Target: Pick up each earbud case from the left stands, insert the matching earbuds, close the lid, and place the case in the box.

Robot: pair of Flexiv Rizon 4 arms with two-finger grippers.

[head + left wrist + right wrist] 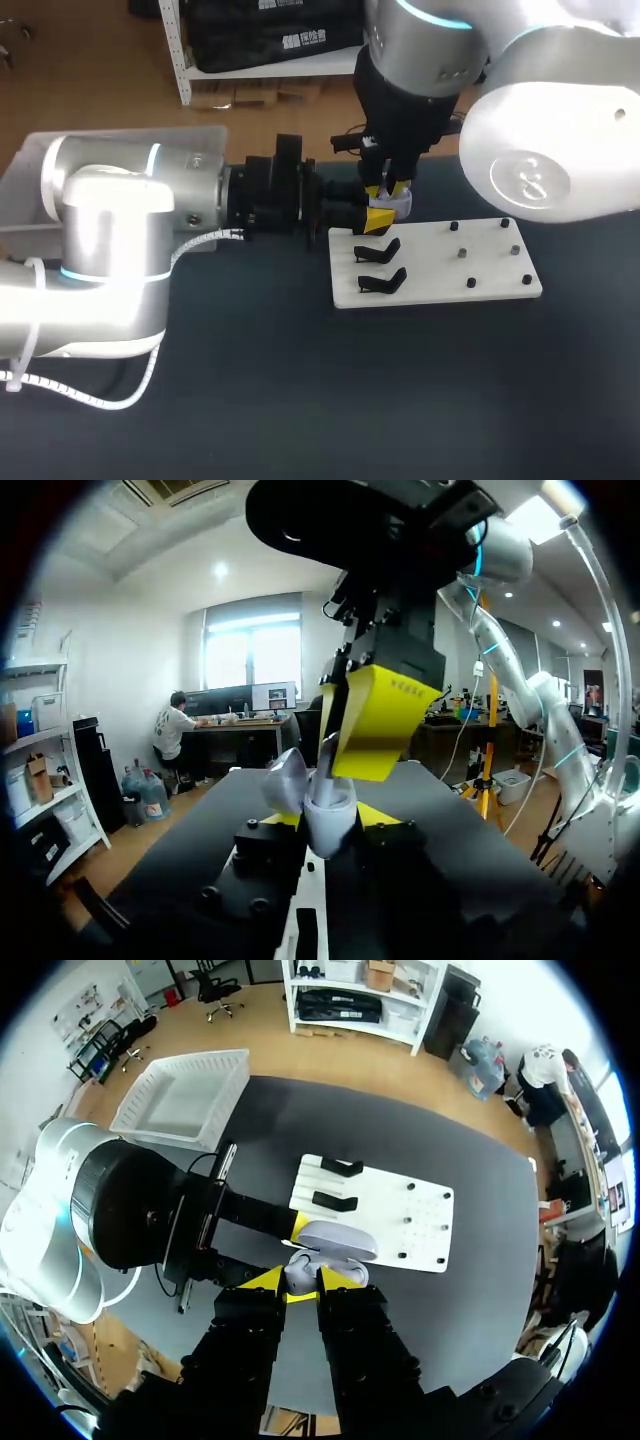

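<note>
Holding an open earbud case (328, 798), left gripper (330, 818) clamped on it; right gripper (302, 1278) just above, grip cannot be told.

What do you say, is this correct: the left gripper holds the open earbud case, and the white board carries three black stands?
Yes, that is correct. The white board carries three black stands, as the head view shows. The left gripper does hold the open earbud case.

Earbud case (336, 1240) ahead of right gripper (300, 1280), 3 stands (334, 1202)
</note>
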